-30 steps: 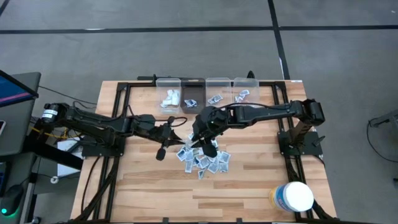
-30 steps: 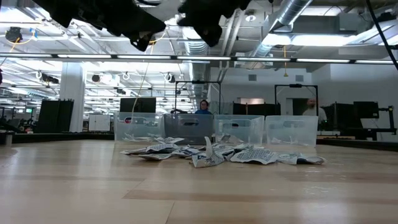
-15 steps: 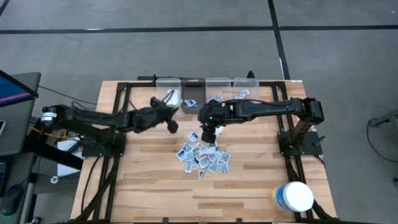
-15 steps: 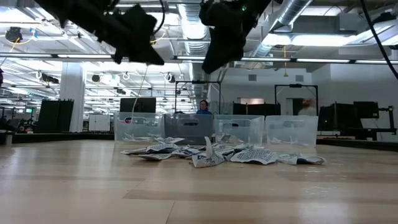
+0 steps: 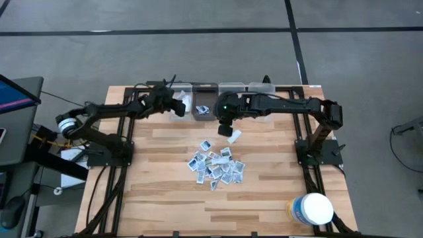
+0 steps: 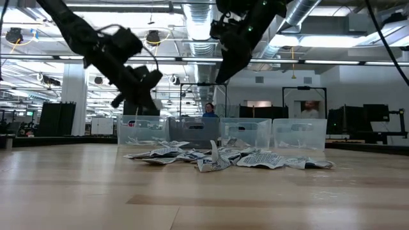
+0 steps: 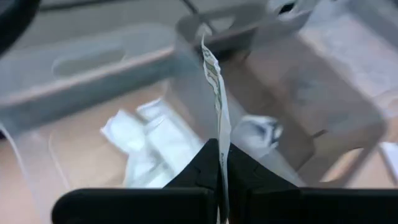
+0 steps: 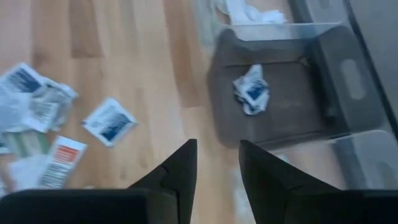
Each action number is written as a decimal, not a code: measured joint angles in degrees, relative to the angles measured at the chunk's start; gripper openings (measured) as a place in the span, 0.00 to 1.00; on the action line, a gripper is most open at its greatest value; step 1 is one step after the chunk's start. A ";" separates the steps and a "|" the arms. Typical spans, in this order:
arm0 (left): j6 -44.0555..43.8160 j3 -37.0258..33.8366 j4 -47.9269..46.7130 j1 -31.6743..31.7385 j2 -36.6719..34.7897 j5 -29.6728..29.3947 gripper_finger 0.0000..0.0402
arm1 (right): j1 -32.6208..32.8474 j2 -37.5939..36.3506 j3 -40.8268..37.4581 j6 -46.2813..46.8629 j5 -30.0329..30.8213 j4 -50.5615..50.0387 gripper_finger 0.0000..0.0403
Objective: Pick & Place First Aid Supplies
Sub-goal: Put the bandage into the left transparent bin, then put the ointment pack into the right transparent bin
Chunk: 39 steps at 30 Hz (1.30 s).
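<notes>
The left gripper [image 7: 219,163] is pinching a long thin pale paper strip [image 7: 214,81] tightly — the strip is standing up on its edge, pointing away from the fingers. It is hanging right over the clear plastic bin [image 5: 179,89] with white packets inside. The right gripper [image 8: 217,163] is partly open beside the grey bin [image 8: 280,87] — I cannot tell if it is holding anything. The pile of small flat packets [image 5: 216,166] is lying mid-table.
</notes>
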 joint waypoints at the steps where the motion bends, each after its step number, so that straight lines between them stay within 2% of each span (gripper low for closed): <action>1: -0.22 0.00 0.32 1.05 1.14 1.08 0.02 | -0.61 0.01 0.00 -0.78 0.01 0.00 0.28; 7: -2.55 0.00 4.10 2.31 4.45 2.29 0.03 | -3.37 0.00 0.00 -3.71 -0.25 0.04 0.28; 16: -2.77 0.00 4.94 1.69 3.69 2.83 0.17 | -5.00 0.00 0.00 -6.79 -0.51 -0.74 0.28; 20: -2.96 0.00 4.90 1.67 3.69 3.25 0.21 | -5.93 0.00 0.00 -8.30 -0.64 -0.94 0.28; 25: -1.80 -0.02 4.92 1.53 2.92 10.47 0.21 | -8.12 0.00 0.00 -8.85 -7.83 -0.68 0.28; 31: 5.54 -0.02 5.30 -2.41 -4.16 16.14 0.18 | -11.02 0.01 0.00 -7.82 -17.24 -1.37 0.28; 39: 8.21 -0.02 3.77 -8.01 -16.04 17.98 0.16 | -9.94 0.00 -0.04 -5.02 -17.93 -3.94 0.28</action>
